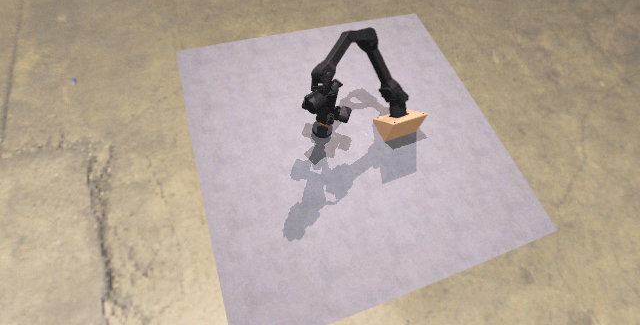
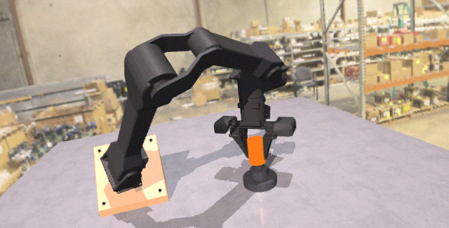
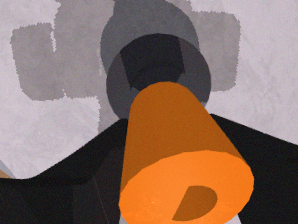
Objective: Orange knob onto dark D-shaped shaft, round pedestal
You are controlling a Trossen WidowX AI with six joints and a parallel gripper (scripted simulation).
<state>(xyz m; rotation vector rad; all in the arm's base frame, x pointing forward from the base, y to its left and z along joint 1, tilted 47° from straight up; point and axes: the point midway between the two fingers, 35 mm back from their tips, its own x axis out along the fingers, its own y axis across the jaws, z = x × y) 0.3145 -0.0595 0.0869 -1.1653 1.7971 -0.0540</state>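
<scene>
1. One six-joint black robot arm (image 1: 345, 50) (image 2: 210, 57) stood on one pale orange, flat-topped base block (image 1: 406, 126) (image 2: 156, 151); four dark round spots marked the block's corners in the exterior view.
2. One black parallel-jaw gripper (image 1: 323, 120) (image 2: 257, 154) (image 3: 166, 124) pointed downward, its two fingers partly open and closed firmly on one thing, the knob.
3. That one bright orange, roughly cylindrical knob (image 1: 323, 124) (image 2: 255, 151) (image 3: 170, 130) was right of centre in the exterior frame and low in the wrist frame, where one D-shaped opening showed in its near end.
4. Below the knob, one short dark shaft (image 2: 259, 172) rose from one dark round pedestal (image 1: 322, 132) (image 2: 259, 184) (image 3: 117, 87). Shaft was visible between knob and pedestal, so the knob was not fully down; whether it touched the shaft's top could not be told.
5. The pedestal stood on one pale grey-lilac tabletop (image 1: 250, 90) (image 2: 351, 158) (image 3: 40, 130), near the centre of the top frame.
</scene>
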